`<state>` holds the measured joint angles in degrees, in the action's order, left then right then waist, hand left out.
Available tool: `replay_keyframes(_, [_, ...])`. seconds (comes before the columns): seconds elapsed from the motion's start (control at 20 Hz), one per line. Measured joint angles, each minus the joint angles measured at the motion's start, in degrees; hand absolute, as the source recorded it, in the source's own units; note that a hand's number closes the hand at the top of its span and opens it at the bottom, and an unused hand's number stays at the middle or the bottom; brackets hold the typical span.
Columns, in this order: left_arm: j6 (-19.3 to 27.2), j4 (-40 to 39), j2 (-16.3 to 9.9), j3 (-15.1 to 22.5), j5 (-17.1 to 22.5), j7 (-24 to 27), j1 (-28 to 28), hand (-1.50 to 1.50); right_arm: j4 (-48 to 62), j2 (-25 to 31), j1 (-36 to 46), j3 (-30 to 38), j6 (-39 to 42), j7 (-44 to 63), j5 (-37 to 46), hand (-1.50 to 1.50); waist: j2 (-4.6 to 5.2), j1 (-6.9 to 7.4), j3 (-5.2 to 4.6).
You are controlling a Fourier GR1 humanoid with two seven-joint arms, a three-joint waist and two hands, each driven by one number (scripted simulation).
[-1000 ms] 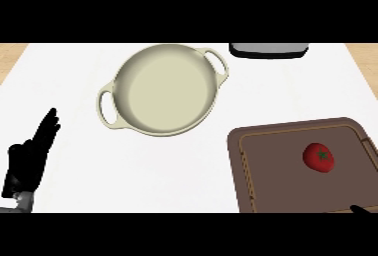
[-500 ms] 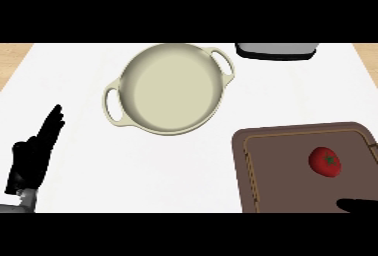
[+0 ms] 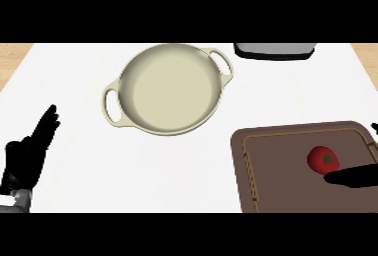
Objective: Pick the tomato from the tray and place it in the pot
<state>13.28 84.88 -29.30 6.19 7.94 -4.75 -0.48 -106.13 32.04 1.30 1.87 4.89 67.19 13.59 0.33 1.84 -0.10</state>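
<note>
A red tomato with a green stem mark lies on the brown tray at the lower right. My right hand comes in from the right edge, just below and right of the tomato; only a dark part of it shows, close to or touching the tomato. The cream pot with two handles stands empty at the upper middle of the white counter. My left hand rests open at the lower left edge, fingers pointing up.
A grey and black appliance sits at the counter's back edge, right of the pot. Bare white counter lies between the pot and the tray. Wooden floor shows at the far corners.
The right hand has come further into view from the right and now reaches up beside the tomato. The view has shifted slightly, so pot and tray sit a little further right. The left hand stays put.
</note>
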Motion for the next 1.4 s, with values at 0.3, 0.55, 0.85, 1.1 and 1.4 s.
replay_keyframes(0.3, [-0.3,1.1,0.0,-0.5,-0.2,-1.1,0.1,0.0,7.7,0.8,5.7,-2.1,2.1,0.8,-1.2,-1.5,-0.12,-0.28,0.01])
replay_keyframes(0.55, [-0.6,1.3,0.8,-0.8,-0.8,0.0,2.0,0.0,12.3,0.4,8.9,-3.9,3.1,0.9,-1.5,-1.5,-0.22,-0.7,0.03])
replay_keyframes(0.85, [-0.9,2.0,1.1,-1.5,-1.3,-0.8,2.2,0.0,18.8,-1.6,11.4,-5.6,3.5,-0.1,-0.9,-1.5,-0.26,-1.08,0.05])
replay_keyframes(1.1, [-1.2,2.5,1.8,-1.9,-1.9,-0.7,2.8,0.0,23.0,-3.4,13.8,-6.5,3.3,-0.2,0.9,-1.5,-0.28,-1.18,0.06])
replay_keyframes(1.4, [-1.4,2.1,2.4,-2.8,-2.9,-1.4,2.2,0.0,25.1,-5.3,12.1,-7.0,2.7,-1.4,3.2,-1.5,-0.34,-1.59,0.07])
